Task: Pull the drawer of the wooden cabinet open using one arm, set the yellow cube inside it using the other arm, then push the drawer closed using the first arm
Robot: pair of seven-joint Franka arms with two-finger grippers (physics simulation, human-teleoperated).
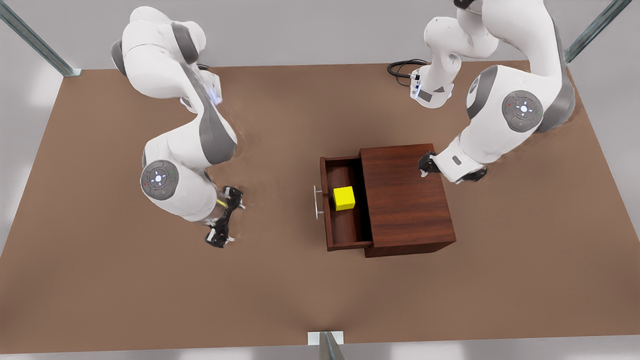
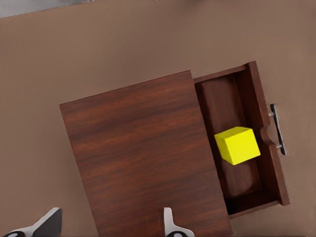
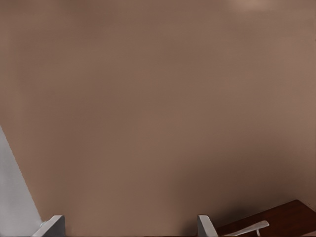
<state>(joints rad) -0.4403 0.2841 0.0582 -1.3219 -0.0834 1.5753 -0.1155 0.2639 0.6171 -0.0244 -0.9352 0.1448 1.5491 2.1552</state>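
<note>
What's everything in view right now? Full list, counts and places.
yellow cube: 1, yellow, inside the open drawer
drawer: 1, dark reddish-brown, pulled out toward the front view's left
handle: 1, silver bar, on the drawer's front panel
wooden cabinet: 1, dark reddish-brown, mid-table
table: 1, brown
cable: 1, black, at the table's far edge
left pincer: 1, black, open, over the cabinet's top
right pincer: 1, black, open, over bare table, on the front view's left of the drawer

Front view looks steeply down over the whole table; both wrist views face it, sharing the wooden cabinet.
</note>
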